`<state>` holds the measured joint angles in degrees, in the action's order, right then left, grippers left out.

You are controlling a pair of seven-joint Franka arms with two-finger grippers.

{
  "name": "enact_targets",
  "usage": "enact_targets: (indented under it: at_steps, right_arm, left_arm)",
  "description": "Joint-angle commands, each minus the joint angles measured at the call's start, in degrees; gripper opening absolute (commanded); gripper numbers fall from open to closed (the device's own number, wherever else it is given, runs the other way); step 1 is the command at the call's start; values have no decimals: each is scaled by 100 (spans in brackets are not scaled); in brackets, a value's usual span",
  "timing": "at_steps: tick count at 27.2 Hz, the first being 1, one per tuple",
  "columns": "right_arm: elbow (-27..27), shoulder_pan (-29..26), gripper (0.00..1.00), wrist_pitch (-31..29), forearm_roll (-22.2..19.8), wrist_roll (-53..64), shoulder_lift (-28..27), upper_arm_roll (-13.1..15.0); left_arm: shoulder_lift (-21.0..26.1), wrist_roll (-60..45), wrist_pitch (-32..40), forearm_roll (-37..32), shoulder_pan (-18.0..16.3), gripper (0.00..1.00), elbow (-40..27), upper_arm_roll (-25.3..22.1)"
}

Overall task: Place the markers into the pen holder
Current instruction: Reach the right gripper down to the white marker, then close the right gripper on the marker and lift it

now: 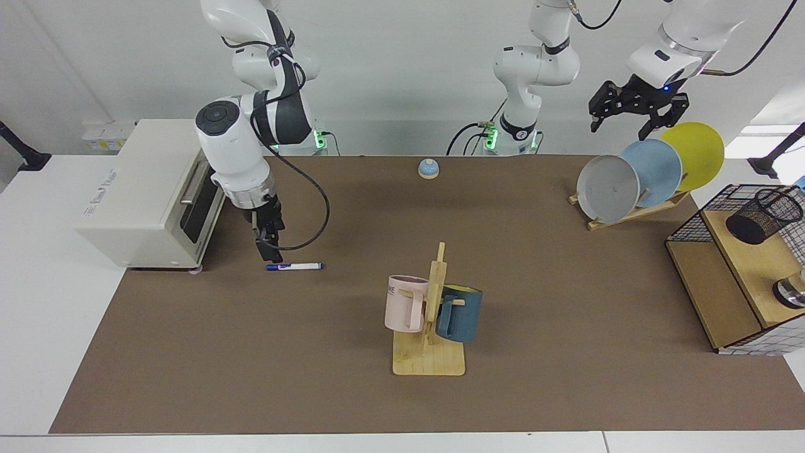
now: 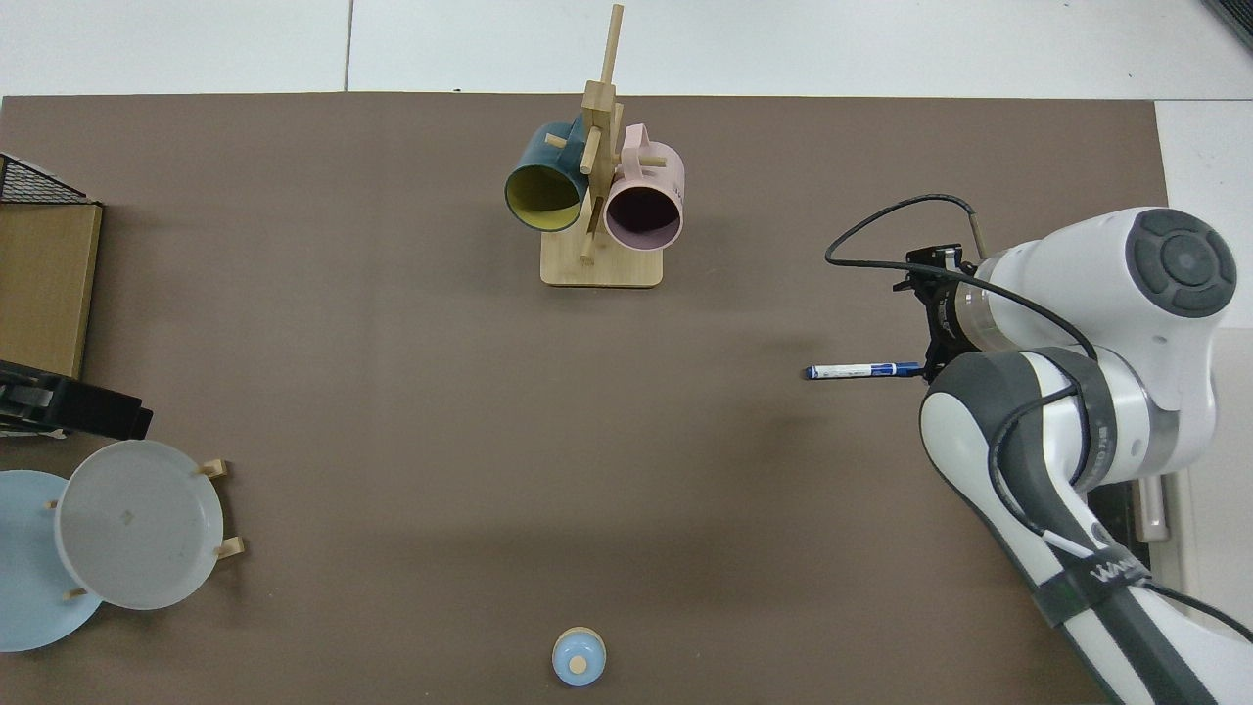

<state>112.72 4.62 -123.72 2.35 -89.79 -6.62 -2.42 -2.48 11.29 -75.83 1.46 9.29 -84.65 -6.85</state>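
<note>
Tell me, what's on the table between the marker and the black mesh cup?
The mug rack with a pink mug and a blue mug stands between the marker and the pen holder, a bit nearer the camera. The facing view shows it.

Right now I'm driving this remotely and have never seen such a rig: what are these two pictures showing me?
Two white robot arms work at a brown table. One picture faces them from across the table; the other looks straight down.

The right tool hangs low at one end of the marker, which lies flat and is not held; the top view shows that arm's wrist above the marker's end. The left arm waits, its tool open in the air above the plate rack.

The pen holder sits far off on a wire shelf. A mug stand, a toaster oven and a small bell are also there.
</note>
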Motion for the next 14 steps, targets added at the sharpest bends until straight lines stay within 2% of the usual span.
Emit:
enact_targets:
  at_steps: [1, 5, 14]
  right_arm:
    - [171, -146, 100, -442, 90, -223, -199, -39]
    - [365, -146, 100, -732, 90, -223, -296, -39]
    - [418, -23, 99, -1146, -50, -118, -647, -22]
  left_arm:
    - [-226, -57, 59, 39, -50, 100, -262, 25]
    - [-261, -57, 50, 39, -50, 100, -315, 25]
    - [-261, -57, 50, 47, -50, 100, -315, 25]
